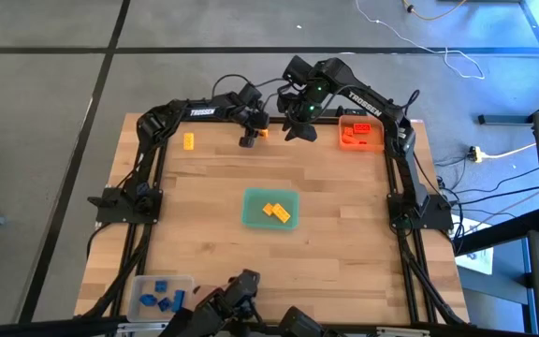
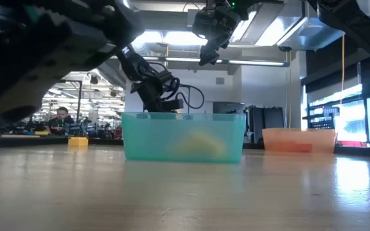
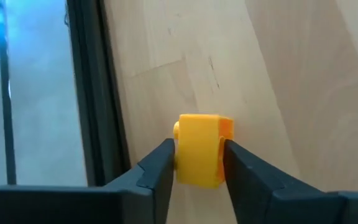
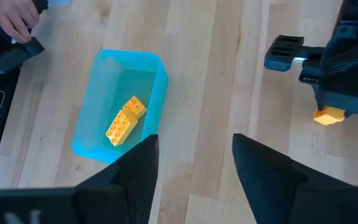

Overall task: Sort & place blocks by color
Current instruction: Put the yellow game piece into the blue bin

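Note:
My left gripper (image 1: pixel 250 138) is low over the table near its far edge, its fingers on a yellow block (image 3: pixel 201 134); the same block (image 1: pixel 262 132) shows in the high view. Another yellow block (image 1: pixel 188 141) lies flat on the wood to the left. My right gripper (image 4: pixel 194 174) hangs open and raised (image 1: pixel 299 126) just to the right, holding nothing. Yellow blocks (image 4: pixel 124 121) lie in the green tray (image 1: pixel 254 217), orange-red blocks (image 1: pixel 360 129) in the orange tray (image 1: pixel 374 145), and blue blocks (image 1: pixel 162 298) in the clear tray (image 1: pixel 139 284). My left gripper has the yellow block between its two fingers, one on each of two opposite sides (image 3: pixel 181 163). The fingers (image 3: pixel 157 171) come slanting down from above. The block's underside is hidden, so I cannot tell whether it rests on the wood or hangs clear.
The table's dark frame rail (image 3: pixel 95 93) runs close beside the held block. Bare wood lies between the green tray and the far edge. A person's hand (image 4: pixel 14 18) shows at the table's near side by dark gear.

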Motion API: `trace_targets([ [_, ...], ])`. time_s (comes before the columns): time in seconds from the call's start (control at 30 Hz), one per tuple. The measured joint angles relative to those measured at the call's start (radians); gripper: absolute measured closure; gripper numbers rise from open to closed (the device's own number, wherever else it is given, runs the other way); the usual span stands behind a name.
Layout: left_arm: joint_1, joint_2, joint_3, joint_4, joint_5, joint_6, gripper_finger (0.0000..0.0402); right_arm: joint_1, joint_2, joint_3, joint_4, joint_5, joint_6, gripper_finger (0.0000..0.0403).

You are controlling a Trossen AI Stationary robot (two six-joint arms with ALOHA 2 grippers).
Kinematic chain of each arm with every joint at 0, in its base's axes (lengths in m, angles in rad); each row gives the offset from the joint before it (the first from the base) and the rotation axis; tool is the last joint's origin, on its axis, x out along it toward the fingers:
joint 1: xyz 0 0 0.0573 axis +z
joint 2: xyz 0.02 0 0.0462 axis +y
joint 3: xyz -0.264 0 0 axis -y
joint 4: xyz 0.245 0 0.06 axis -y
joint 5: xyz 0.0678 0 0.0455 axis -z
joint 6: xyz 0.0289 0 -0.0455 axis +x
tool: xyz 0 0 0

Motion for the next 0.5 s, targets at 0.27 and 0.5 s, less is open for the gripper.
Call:
trace_targets([
  [0.27,-0.016,-0.003,0.001,-0.001,-0.049,0.021,0.0323,0.000,0.000,0.000,0.000,0.000,0.000,0.0198],
  [0.5,-0.036,-0.047,0.000,-0.069,-0.074,-0.049,0.0323,-0.002,-0.002,0.000,-0.022,0.001,0.000,0.0198],
])
